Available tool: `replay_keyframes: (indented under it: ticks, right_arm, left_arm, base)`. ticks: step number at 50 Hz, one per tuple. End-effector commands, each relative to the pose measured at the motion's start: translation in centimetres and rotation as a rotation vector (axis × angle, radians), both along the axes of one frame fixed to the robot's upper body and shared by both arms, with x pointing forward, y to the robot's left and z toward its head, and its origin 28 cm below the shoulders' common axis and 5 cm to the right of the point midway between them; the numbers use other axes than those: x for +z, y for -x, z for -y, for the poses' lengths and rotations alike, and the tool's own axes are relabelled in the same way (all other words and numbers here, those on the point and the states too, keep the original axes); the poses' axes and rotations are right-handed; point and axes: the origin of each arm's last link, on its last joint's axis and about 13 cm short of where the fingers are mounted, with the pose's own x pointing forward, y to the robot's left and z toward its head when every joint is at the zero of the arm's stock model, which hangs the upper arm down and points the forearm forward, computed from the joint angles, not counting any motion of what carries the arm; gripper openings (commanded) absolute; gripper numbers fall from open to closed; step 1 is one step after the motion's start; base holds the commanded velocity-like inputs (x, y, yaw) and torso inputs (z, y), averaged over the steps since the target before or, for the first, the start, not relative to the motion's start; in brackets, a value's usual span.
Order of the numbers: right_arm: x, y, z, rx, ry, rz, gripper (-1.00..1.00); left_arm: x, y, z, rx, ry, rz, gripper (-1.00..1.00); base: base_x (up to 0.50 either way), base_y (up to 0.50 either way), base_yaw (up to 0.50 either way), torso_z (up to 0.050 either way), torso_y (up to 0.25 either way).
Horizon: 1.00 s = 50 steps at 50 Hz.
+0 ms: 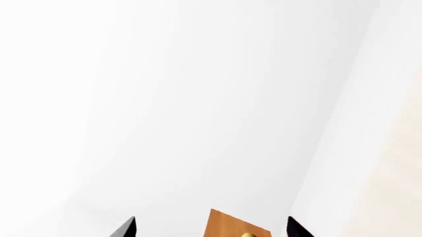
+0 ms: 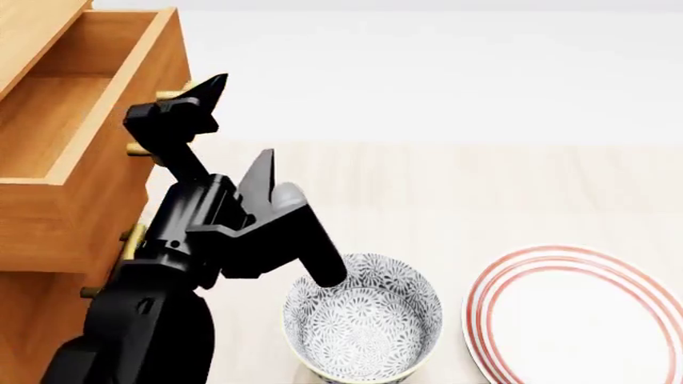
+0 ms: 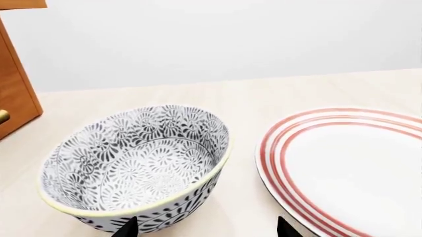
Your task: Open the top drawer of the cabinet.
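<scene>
At the cabinet's (image 2: 32, 320) upper end, the top drawer (image 2: 75, 136) stands pulled well out from the body, its bare wooden floor and side walls open to the head view. Its brass bar handle (image 2: 171, 94) runs across the drawer front, and only its ends show, either side of the left claw (image 2: 179, 112). That claw sits right at the handle, on the side of the drawer front facing away from the cabinet, so any further pull would go straight out along the drawer's travel, square to the bar. Whether its jaws clamp the bar or merely straddle it I cannot tell: the head view hides the contact, and the left wrist view shows only two dark tips set apart with a strip of drawer front and a speck of brass between them. Below, the brass handles of the lower drawers (image 2: 130, 240) poke out beside the left forearm. The left arm is clearly the nearer one. The right claw (image 3: 207, 228) hangs with its tips spread, holding nothing, short of the patterned bowl (image 2: 363, 320) and beside the red-ringed plate (image 2: 577, 316), both resting on the table (image 2: 449, 184) away from the cabinet. Judging by the drawer's reach, the task looks largely done.
</scene>
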Motion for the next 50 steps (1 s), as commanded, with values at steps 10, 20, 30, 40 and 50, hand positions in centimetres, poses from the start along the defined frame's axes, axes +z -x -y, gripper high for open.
replay_keyframes:
  ticks: [10,20,30,40,50]
  right_arm:
    - [0.1,-0.3,0.0,-0.003,-0.006,0.018,1.0]
    - [0.0,-0.2,-0.1,0.004,-0.002,0.016,1.0]
    - [-0.1,-0.1,-0.2,0.006,0.004,0.014,1.0]
    - [0.0,-0.1,-0.2,0.008,0.006,0.015,1.0]
    - [-0.1,-0.1,-0.2,0.006,0.005,0.011,1.0]
  left_arm:
    - [5.2,3.7,2.2,-0.168,0.342,-0.012,1.0]
    - [6.9,2.7,1.0,-0.124,0.488,-0.03,1.0]
    - [7.7,1.4,-0.2,-0.068,0.605,-0.067,1.0]
    - [8.3,0.8,-0.9,-0.048,0.682,-0.102,1.0]
    - [8.7,-0.6,-2.1,0.021,0.712,-0.079,1.0]
  base:
    - [0.0,0.0,0.0,0.0,0.0]
    - [0.0,0.0,0.0,0.0,0.0]
    - [0.0,0.0,0.0,0.0,0.0]
    - [0.0,0.0,0.0,0.0,0.0]
    - [0.0,0.0,0.0,0.0,0.0]
